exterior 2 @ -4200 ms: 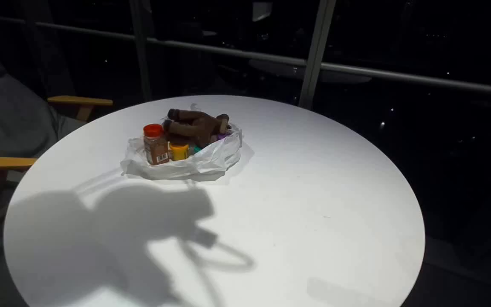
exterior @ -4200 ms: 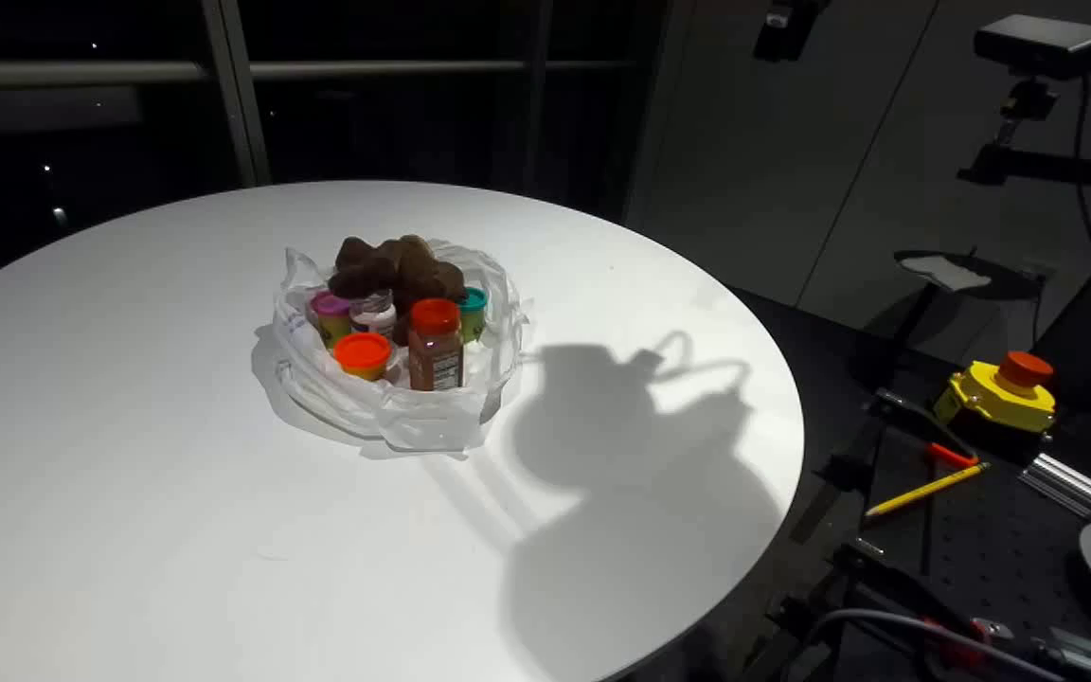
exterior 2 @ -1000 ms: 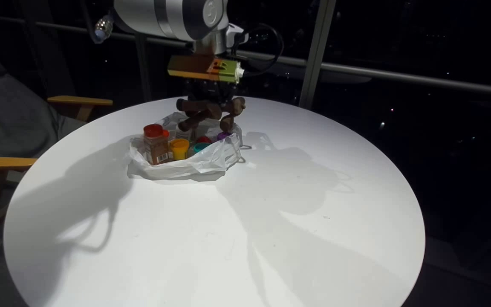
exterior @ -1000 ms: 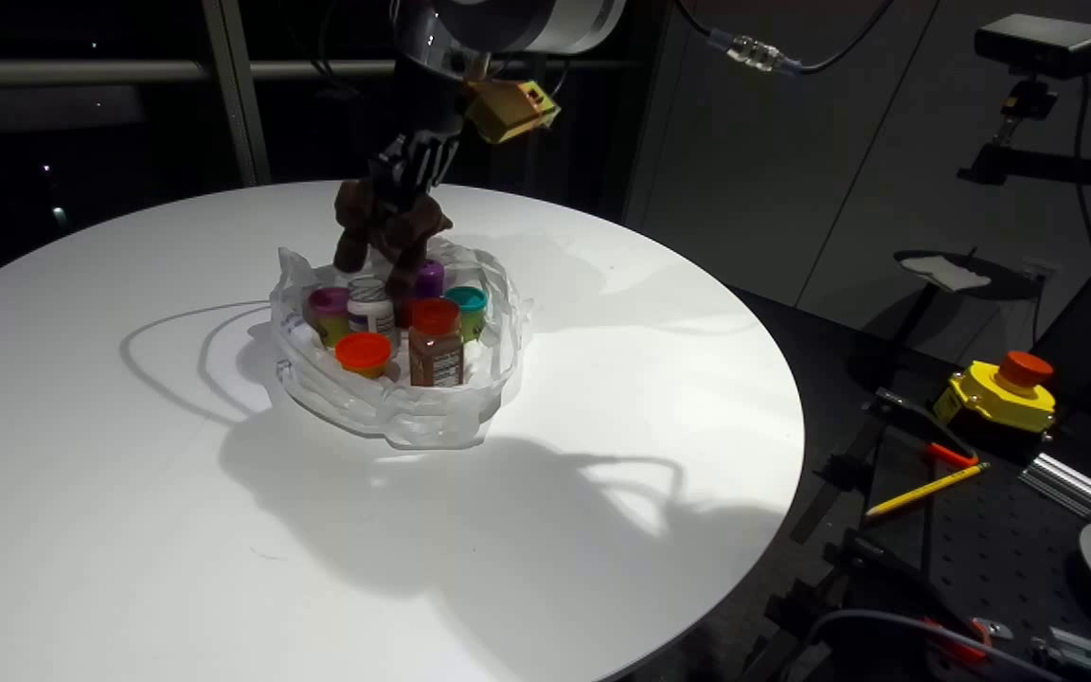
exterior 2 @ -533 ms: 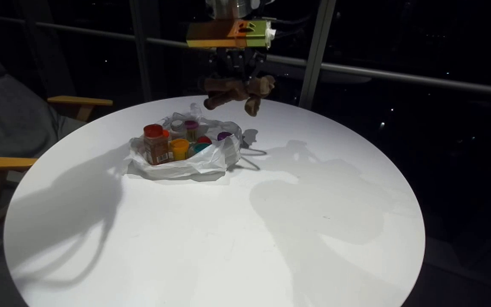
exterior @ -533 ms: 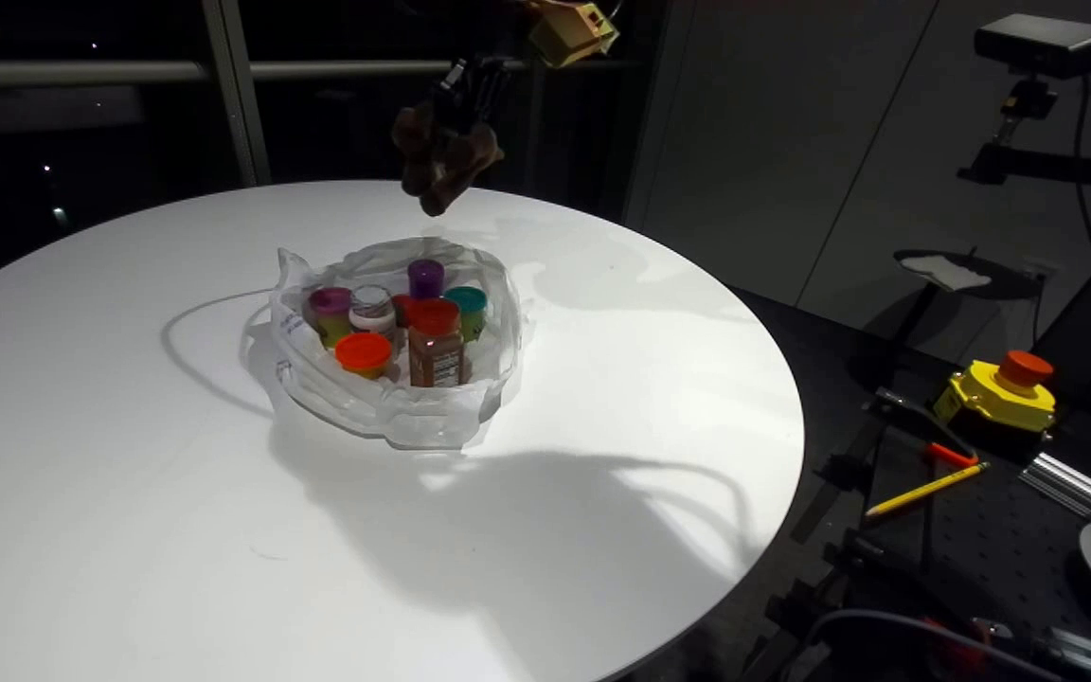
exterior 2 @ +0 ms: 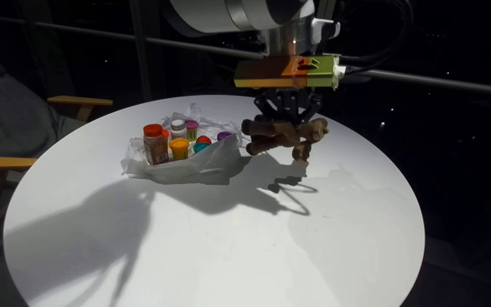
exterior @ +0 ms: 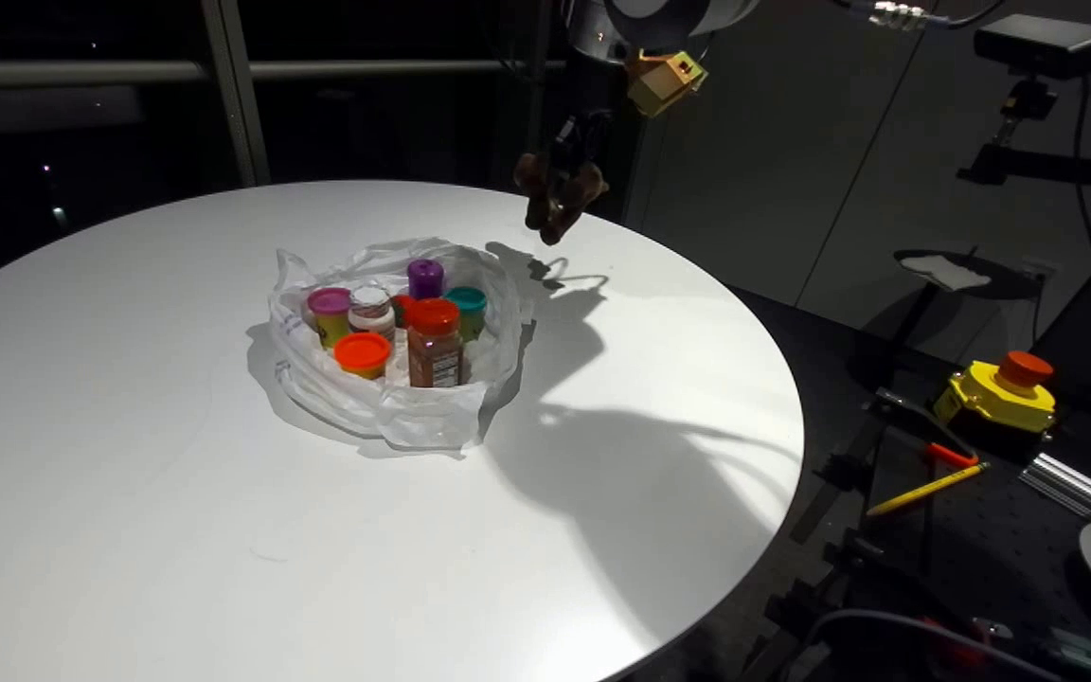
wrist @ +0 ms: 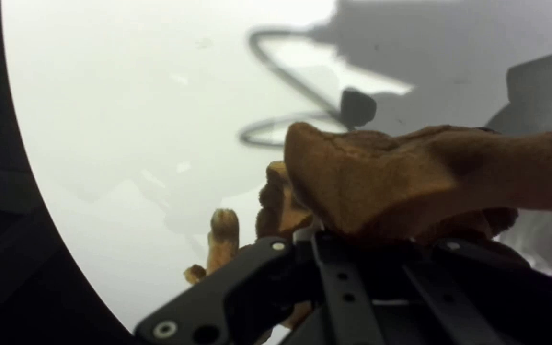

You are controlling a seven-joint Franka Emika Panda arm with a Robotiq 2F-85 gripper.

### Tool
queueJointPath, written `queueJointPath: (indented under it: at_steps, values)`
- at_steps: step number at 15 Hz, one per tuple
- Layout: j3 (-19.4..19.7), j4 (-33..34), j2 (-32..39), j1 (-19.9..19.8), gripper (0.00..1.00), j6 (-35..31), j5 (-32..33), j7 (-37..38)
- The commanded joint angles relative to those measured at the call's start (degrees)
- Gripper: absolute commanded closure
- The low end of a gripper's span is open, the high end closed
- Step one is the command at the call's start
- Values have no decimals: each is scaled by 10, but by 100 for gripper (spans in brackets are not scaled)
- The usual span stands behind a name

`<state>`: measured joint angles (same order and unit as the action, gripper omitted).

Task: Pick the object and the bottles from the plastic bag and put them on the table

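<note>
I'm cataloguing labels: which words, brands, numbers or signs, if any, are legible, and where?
Nothing is legible.
Brown red-capped jar: label too small.
Whitish white-capped bottle: label blurred.
Pink-lidded yellow-green tub: dark marks too small.
Thin whitish plastic bag: bluish marks too faint.

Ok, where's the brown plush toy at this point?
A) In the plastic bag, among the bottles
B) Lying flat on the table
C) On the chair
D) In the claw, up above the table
D: in both exterior views the claw holds the brown plush toy in the air, off to the side of the plastic bag, above the table.
</note>
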<state>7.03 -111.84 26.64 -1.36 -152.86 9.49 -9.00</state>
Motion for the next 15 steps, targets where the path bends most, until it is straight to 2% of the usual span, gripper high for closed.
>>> queueJointPath:
  at_steps: [1,3,4,6,9,11,13,15]
  values:
    - [-4,-4,31,-22,95,-24,-1,12]
    - [2,3,53,-21,93,-29,4,26]
    - [8,1,59,-16,63,-31,11,33]
    - [41,-6,53,11,56,-31,44,66]
    - [90,-36,12,64,31,-56,103,135]
    - [110,-43,-11,95,17,-51,138,178]
    - [107,-36,-21,110,2,-34,159,195]
    - [77,-32,-27,106,0,-16,150,185]
